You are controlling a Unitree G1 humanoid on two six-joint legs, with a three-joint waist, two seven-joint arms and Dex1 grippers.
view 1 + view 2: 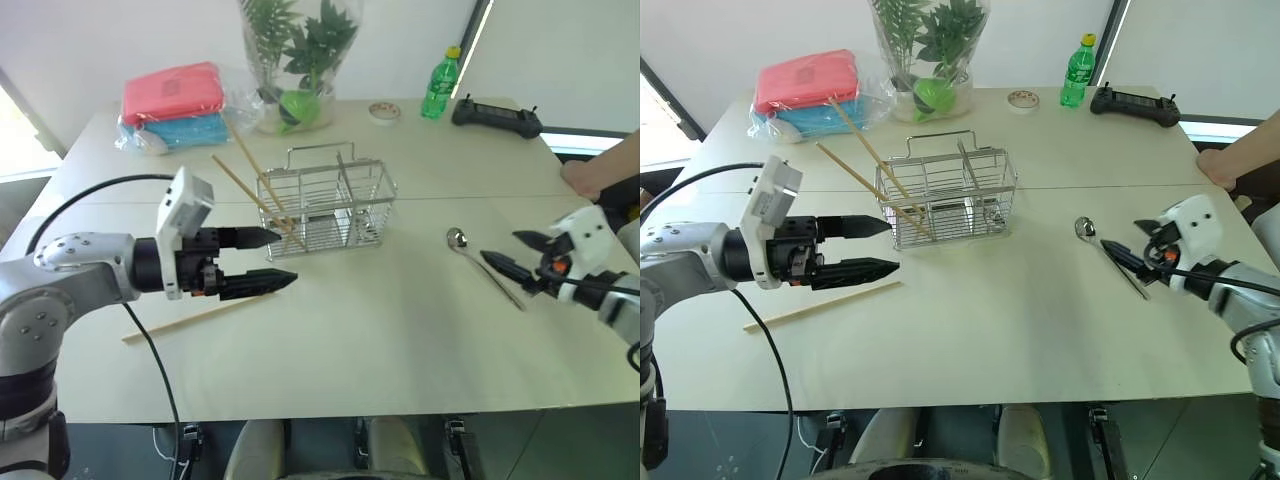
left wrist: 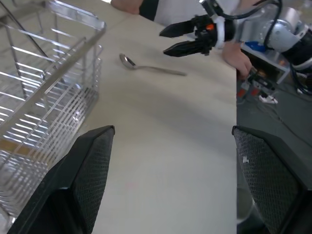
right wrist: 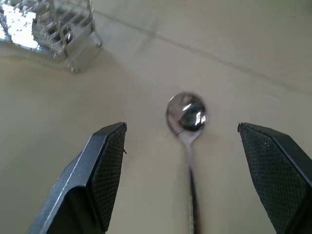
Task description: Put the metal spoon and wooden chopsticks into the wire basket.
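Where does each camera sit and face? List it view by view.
Left eye: on the head, looking down at the table and wire basket; both arms show.
Right eye: beside it, same scene.
Left wrist: between open fingers, facing the metal spoon and right gripper.
Right wrist: open fingers straddling that spoon.
Shared: spoon, basket.

Two wooden chopsticks (image 1: pixel 252 185) leaning in the wire basket (image 1: pixel 325 213) (a third flat on the table), metal spoon (image 1: pixel 483 265) lying right of it.
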